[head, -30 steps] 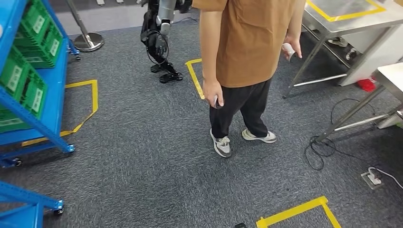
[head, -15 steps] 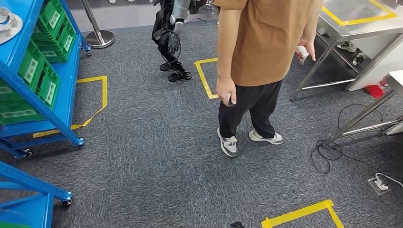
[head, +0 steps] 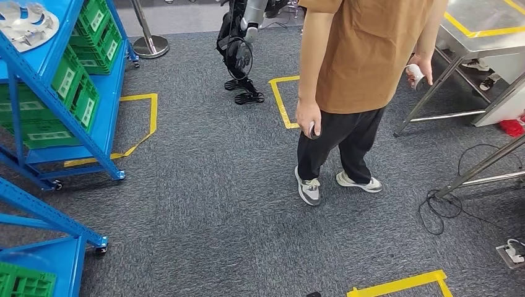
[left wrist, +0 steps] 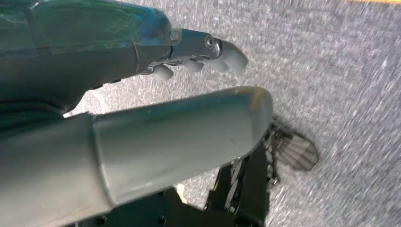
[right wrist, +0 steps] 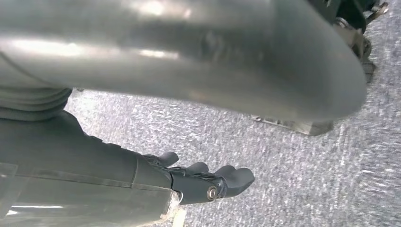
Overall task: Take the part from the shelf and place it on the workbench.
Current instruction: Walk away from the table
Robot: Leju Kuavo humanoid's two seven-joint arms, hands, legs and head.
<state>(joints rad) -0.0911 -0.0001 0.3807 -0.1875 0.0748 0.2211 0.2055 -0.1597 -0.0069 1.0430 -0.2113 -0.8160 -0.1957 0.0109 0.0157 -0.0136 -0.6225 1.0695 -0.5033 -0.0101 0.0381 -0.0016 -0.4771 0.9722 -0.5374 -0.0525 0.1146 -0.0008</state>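
Camera has panned left over the last second; the whole head view has shifted right, so none of this is the things themselves moving. Blue shelf (head: 62,80) shows more of itself at left, and the silver part (head: 26,23) on its top level has come into view. A green bin (head: 25,281) has appeared at the lower left. Person (head: 359,62) and second robot (head: 242,49) now sit further right in frame, positions on the carpet unchanged.
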